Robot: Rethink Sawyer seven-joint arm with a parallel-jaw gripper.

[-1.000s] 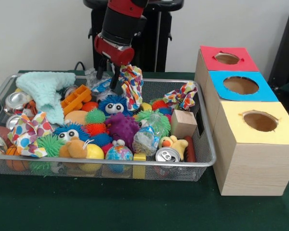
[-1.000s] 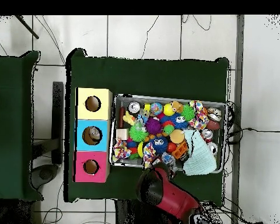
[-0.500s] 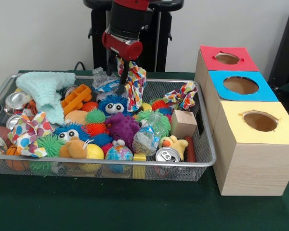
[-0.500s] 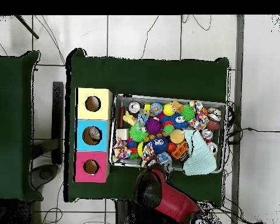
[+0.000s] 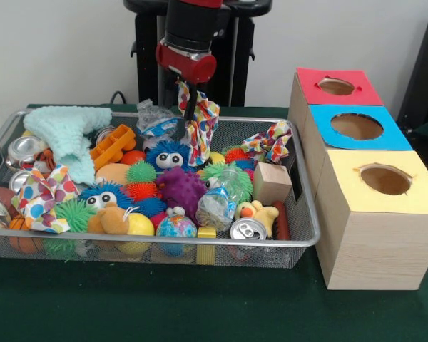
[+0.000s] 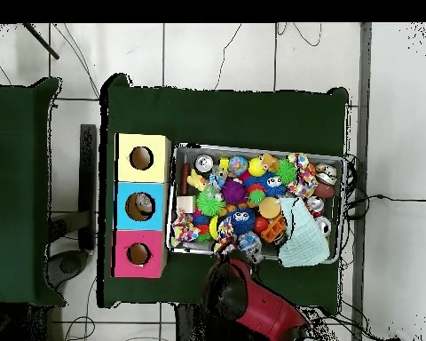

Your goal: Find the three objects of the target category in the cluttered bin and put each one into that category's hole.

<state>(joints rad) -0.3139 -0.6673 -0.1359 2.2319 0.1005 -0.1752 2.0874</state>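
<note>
The wire mesh bin (image 5: 200,243) is full of toys. My gripper (image 5: 188,102) hangs over its far rim, open against a white polka-dot cloth (image 5: 201,130) that sticks up above the toys. One clear plastic film bundle (image 5: 215,206) lies near the bin's front middle. Another film bundle (image 5: 154,114) lies at the far side, just left of the gripper. A third bundle does not show. The red-topped box's hole (image 5: 336,86) is at the far right, apart from the gripper. In the overhead view the arm (image 6: 252,300) covers the gripper, and the red box's hole (image 6: 138,254) shows at the left.
A blue-topped box (image 5: 357,127) and a yellow-topped box (image 5: 385,179) stand in line with the red one, right of the bin. In the bin lie silver cans (image 5: 247,229), a mint cloth (image 5: 71,132), other polka-dot cloths (image 5: 269,142), a wooden block (image 5: 272,182) and fuzzy balls (image 5: 180,189).
The gripper has risen and moved a little to the right, pushing against the polka-dot cloth. The far film bundle has shifted a little to the right; the other things in the bin have not moved.
</note>
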